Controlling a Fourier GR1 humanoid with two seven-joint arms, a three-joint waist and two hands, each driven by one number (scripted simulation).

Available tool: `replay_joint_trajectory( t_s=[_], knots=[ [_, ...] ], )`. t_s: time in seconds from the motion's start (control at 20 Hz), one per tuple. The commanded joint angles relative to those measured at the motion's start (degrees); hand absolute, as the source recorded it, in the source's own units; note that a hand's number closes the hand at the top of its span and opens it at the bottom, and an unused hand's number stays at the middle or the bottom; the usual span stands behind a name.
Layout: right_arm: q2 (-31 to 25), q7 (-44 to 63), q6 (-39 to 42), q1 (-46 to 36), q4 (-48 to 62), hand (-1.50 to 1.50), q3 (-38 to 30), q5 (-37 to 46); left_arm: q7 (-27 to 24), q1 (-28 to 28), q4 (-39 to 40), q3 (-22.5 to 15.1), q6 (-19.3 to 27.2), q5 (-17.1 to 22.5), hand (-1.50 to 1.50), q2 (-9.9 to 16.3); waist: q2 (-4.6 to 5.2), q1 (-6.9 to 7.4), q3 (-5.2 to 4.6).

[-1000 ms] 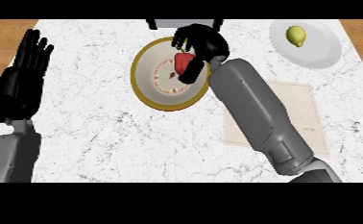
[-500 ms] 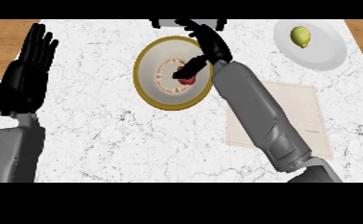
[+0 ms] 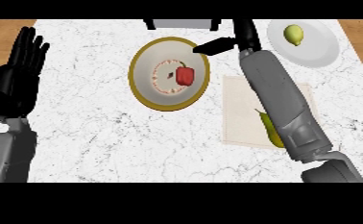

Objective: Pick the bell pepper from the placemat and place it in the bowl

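A red bell pepper (image 3: 185,75) lies inside the olive-rimmed bowl (image 3: 142,84) at the counter's middle, free of any hand. My right hand (image 3: 237,38) hovers open just beyond the bowl's right rim, its fingers straight and holding nothing. The beige placemat (image 3: 239,117) sits to the right of the bowl, largely covered by my right forearm. My left hand (image 3: 22,76) rests open at the left edge, fingers up.
A white plate (image 3: 320,50) at the back right carries a yellow-green lemon (image 3: 294,34). A yellow-green pear (image 3: 272,130) peeks out from under my right forearm on the placemat. A dark object (image 3: 183,24) stands at the counter's far edge.
My right hand has let go of the bell pepper, which now lies in the bowl. The hand has opened and drawn away to the right of the bowl.
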Motion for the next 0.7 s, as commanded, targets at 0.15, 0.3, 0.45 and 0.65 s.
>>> replay_joint_trajectory(
  t_s=[0.15, 0.3, 0.45, 0.65],
  knots=[
    [-11.87, -7.2, 10.93, 1.93, 3.28, -1.5, -7.85, -6.54, -1.06, 0.11, 1.45, 0.26, 0.04, -0.23, 0.0, -0.37, -0.05, -1.03, 0.01],
    [-15.11, -11.23, 13.0, 2.11, 8.45, -1.5, -10.83, -8.07, -0.95, 0.01, 0.21, -0.36, 1.29, -1.3, 0.0, -0.99, 0.21, -0.15, 0.03],
    [-17.3, -19.6, 16.8, 6.73, 10.83, -1.5, -12.41, -9.22, 1.83, 0.85, -3.15, -0.58, 1.16, -0.88, 0.0, -0.48, 0.28, 0.34, 0.1],
    [-24.26, -21.13, 23.23, 5.04, 15.34, -1.5, -13.63, -9.21, 0.51, -0.03, -1.55, -0.34, -0.31, 0.19, 0.0, -0.49, 0.61, 0.85, 0.12]
  ],
)
